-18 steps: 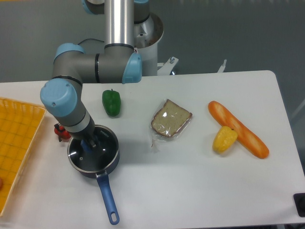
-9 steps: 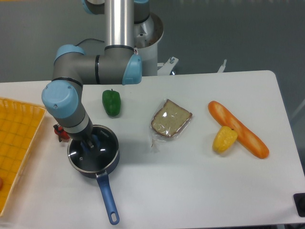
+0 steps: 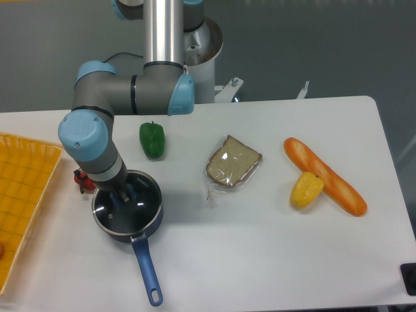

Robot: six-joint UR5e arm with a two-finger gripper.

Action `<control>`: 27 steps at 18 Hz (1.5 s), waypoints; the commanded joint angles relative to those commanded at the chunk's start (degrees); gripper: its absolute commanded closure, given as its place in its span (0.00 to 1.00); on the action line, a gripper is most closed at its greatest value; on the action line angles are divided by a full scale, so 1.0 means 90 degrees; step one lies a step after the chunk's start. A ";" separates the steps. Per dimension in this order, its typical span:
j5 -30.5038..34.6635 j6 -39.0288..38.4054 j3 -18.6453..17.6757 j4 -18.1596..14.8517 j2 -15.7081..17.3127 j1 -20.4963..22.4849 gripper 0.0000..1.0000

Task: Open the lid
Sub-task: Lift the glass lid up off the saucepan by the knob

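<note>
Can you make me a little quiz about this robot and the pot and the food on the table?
1. True or false: the lid is lying on the table beside the saucepan.
2. What green food sits behind the saucepan? A) green pepper B) broccoli C) cucumber
3. Fill in: the yellow pepper touches the long ______.

Key
1. False. The lid sits on the saucepan, with the gripper down over its middle; whether the jaws have closed cannot be seen.
2. A
3. baguette
</note>
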 joint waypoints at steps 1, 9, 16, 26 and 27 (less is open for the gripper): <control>0.0000 -0.0010 0.0000 0.0000 0.0000 0.0000 0.49; -0.0195 -0.0010 0.0156 -0.0224 0.0049 0.0039 0.58; -0.0273 0.0058 0.0527 -0.0635 0.0117 0.0068 0.58; -0.0156 0.1113 0.0527 -0.1045 0.0674 0.0410 0.58; -0.0156 0.1171 0.0527 -0.1045 0.0693 0.0449 0.58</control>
